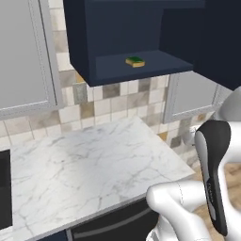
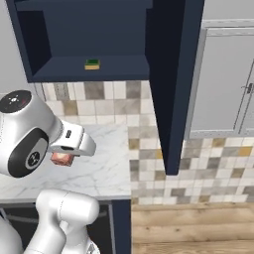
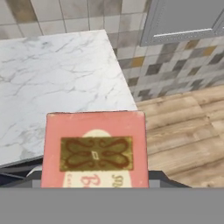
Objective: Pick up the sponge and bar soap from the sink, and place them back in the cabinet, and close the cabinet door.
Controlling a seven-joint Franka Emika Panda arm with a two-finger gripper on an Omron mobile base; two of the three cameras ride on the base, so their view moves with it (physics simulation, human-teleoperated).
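Observation:
The green-and-yellow sponge [image 1: 135, 61] [image 2: 92, 64] lies on the floor of the open navy cabinet [image 1: 108, 28] [image 2: 74, 30]. Its door [image 2: 171, 84] [image 1: 221, 42] stands swung open, edge-on in the right base view. My gripper [image 2: 62, 158] hangs over the counter's right end, below the cabinet, shut on the bar soap [image 3: 95, 148] [image 2: 61, 158]. In the hand view the soap is a pinkish-red slab with a gold ornament, and it hides the fingertips. A black recess [image 1: 4, 188] cuts the counter at the far left; I cannot tell if it is the sink.
A white marble counter [image 1: 84, 160] [image 3: 52, 78] ends on the right above wooden floor [image 2: 188, 228] [image 3: 183, 131]. Light grey wall cabinets [image 1: 23, 52] [image 2: 223, 79] flank the navy one. A tiled backsplash [image 1: 113, 103] runs behind the counter.

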